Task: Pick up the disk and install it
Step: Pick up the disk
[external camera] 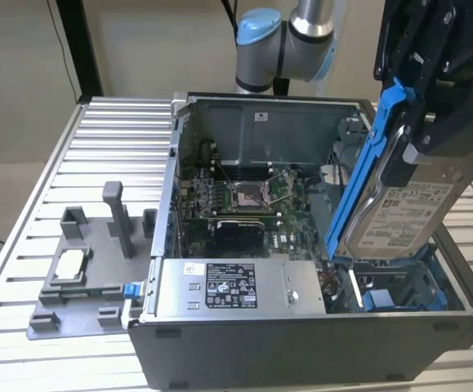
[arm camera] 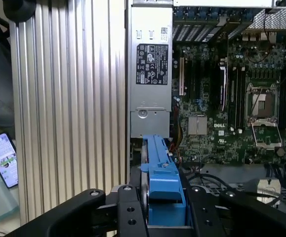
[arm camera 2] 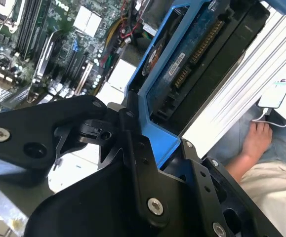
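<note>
In the exterior view the disk (external camera: 408,208), silver with a white label and a blue carrier frame, hangs tilted on edge at the right. It is above the blue drive bay (external camera: 399,286) in the front right corner of the open computer case (external camera: 301,335). My black gripper (external camera: 424,114) is shut on its upper end. In both wrist views the black fingers (arm camera 2: 133,148) clamp the blue frame of the disk (arm camera 2: 192,59) from both sides. The first wrist view looks along the edge of the disk (arm camera: 160,182), held in the gripper (arm camera: 162,210), toward the case.
Inside the case lie the motherboard (external camera: 244,204) and a grey power supply box (external camera: 236,286) with a sticker. A grey fixture (external camera: 81,278) holding a small silver chip (external camera: 69,263) sits on the ribbed metal table (external camera: 113,139). A person's hand (arm camera 2: 256,140) and a phone (arm camera: 2,158) are beside the table.
</note>
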Action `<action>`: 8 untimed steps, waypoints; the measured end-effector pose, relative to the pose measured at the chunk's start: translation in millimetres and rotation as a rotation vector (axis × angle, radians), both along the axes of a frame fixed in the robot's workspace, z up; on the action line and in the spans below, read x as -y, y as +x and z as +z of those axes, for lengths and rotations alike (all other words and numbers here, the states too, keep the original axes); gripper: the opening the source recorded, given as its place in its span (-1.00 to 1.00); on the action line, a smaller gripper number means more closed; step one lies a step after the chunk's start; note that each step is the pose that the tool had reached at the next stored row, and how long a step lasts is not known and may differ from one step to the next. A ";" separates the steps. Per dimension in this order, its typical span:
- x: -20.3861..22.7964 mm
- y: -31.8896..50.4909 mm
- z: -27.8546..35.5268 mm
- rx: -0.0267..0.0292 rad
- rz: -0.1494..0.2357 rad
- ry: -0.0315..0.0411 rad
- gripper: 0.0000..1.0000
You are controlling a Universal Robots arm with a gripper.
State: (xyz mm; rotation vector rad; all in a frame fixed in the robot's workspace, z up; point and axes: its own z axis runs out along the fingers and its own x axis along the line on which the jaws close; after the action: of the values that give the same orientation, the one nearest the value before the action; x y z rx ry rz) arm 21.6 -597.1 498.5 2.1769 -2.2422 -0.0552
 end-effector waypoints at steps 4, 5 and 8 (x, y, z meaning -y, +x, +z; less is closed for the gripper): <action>0.3 4.6 0.0 0.0000 0.000 0.0000 -1.00; 0.3 4.6 0.0 0.0000 0.000 0.0001 -1.00; 0.4 4.6 0.0 0.0000 0.000 0.0001 -1.00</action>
State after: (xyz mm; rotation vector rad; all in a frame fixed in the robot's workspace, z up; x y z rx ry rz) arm 26.2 -597.4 498.5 2.1769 -2.2423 -0.0553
